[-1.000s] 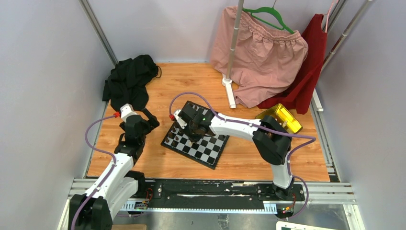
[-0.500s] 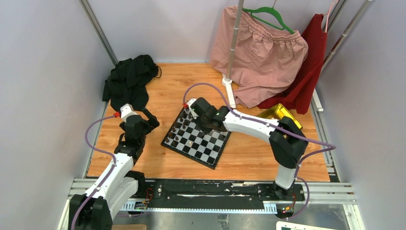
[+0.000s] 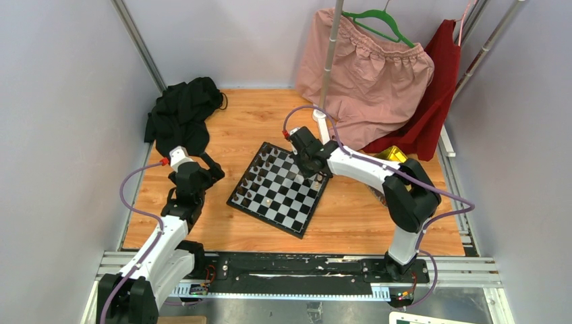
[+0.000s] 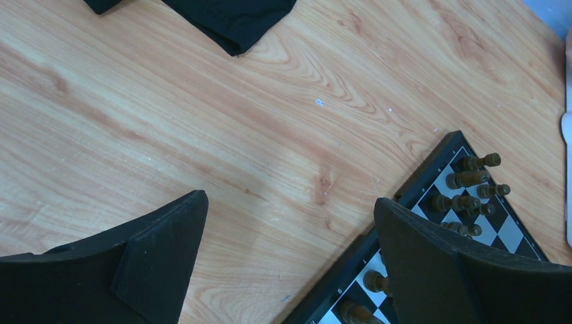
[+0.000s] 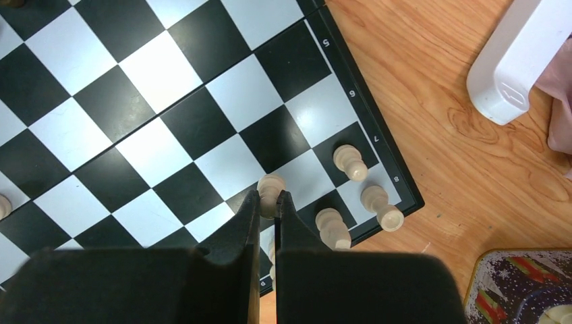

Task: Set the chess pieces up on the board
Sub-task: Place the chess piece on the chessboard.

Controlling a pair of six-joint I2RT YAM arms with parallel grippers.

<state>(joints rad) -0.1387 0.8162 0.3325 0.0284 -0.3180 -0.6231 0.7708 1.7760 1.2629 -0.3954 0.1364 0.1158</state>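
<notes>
The chequered board [image 3: 282, 202] lies tilted mid-table. Dark pieces [image 3: 251, 182] stand along its left side, also in the left wrist view [image 4: 472, 179]. My right gripper [image 3: 305, 162] is over the board's far right corner, shut and empty, with a cream piece [image 5: 270, 187] standing on the board below its tips. Three cream pieces [image 5: 350, 162] stand beside it near the board's corner. A lone cream piece [image 3: 269, 201] sits mid-board. My left gripper [image 4: 290, 223] is open and empty over bare wood just left of the board's edge [image 4: 418, 177].
A black cloth [image 3: 182, 118] lies at the back left. A white stand base [image 3: 324, 128] and pink and red garments [image 3: 378, 74] are behind the board. A yellow-gold tray [image 3: 398, 160] sits to the right, its corner showing in the right wrist view [image 5: 519, 287].
My right arm has swung from the middle of the board to its far right corner with nothing in its grip. The left arm has not moved.
</notes>
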